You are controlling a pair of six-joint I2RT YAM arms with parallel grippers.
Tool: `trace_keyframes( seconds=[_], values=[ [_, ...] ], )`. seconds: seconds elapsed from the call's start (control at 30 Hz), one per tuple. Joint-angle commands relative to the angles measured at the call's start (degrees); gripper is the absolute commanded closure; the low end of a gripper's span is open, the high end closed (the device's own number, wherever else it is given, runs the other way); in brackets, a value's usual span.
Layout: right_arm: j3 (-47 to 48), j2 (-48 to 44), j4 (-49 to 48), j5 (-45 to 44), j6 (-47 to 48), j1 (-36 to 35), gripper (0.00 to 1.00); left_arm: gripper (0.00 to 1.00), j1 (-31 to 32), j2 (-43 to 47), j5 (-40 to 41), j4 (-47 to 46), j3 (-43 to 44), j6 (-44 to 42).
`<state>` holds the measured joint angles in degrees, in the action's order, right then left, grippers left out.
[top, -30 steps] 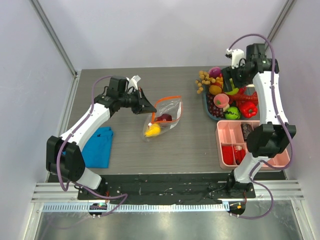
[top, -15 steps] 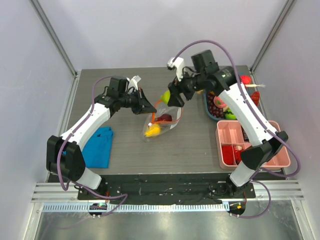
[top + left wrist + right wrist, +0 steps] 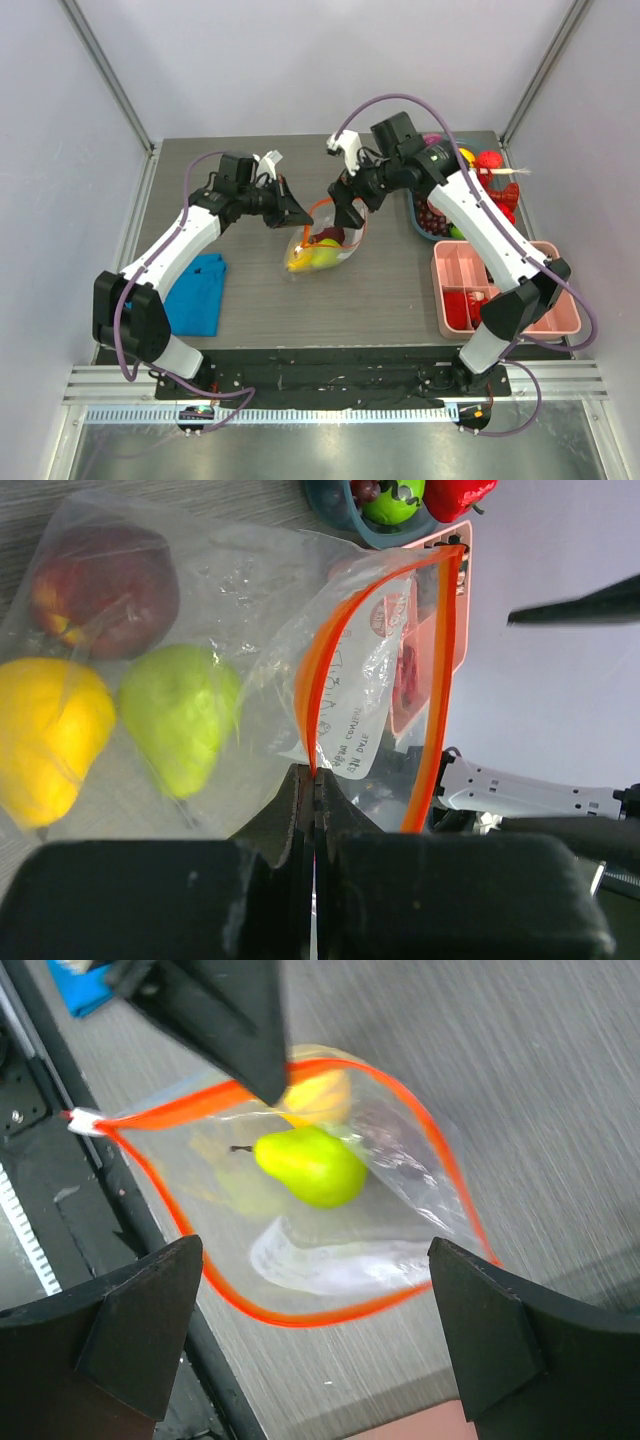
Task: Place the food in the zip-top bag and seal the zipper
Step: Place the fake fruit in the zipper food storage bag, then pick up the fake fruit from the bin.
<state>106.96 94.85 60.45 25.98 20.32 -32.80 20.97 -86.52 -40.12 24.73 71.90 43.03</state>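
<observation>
Swinging over from the food pile, the right tool (image 3: 320, 1300) has come to hang just above the mouth of the zip-top bag (image 3: 340, 1255) and has let go, its jaws wide apart and empty. The green pear (image 3: 310, 1167) it carried now lies inside the bag, right below that tool, beside a yellow fruit (image 3: 45, 735) and a red apple (image 3: 105, 575). The left tool (image 3: 315, 785) is clenched on the zipper (image 3: 438, 680), holding the mouth open on the worktop (image 3: 400, 290). Behind the right tool more food (image 3: 487, 160) waits, so sealing looks a while off
</observation>
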Motion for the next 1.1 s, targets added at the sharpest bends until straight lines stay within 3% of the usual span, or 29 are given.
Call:
trace_keyframes(
  seconds=[0.0,0.13,0.3,0.5,1.07],
  values=[
    [3.1,-1.9,-1.5,1.0,-3.4,8.3,0.0,1.0,0.2,0.3,-0.2,-0.2,2.5,-0.8],
    [2.9,0.3,-0.2,1.0,-4.9,20.0,0.0,1.0,0.2,0.3,-0.1,-0.7,2.9,-0.3],
    [-1.5,1.3,-0.2,-9.6,-0.6,29.6,0.0,1.0,0.3,0.3,-0.5,-0.8,2.8,-0.5],
    [-7.5,3.0,-4.7,-18.8,2.2,31.7,0.0,1.0,0.2,0.0,-0.6,-1.2,2.5,-0.2],
    [-8.2,15.0,-11.3,-25.5,-0.1,31.1,0.0,1.0,0.2,-0.3,-0.5,-0.6,2.5,-0.7]
  ],
)
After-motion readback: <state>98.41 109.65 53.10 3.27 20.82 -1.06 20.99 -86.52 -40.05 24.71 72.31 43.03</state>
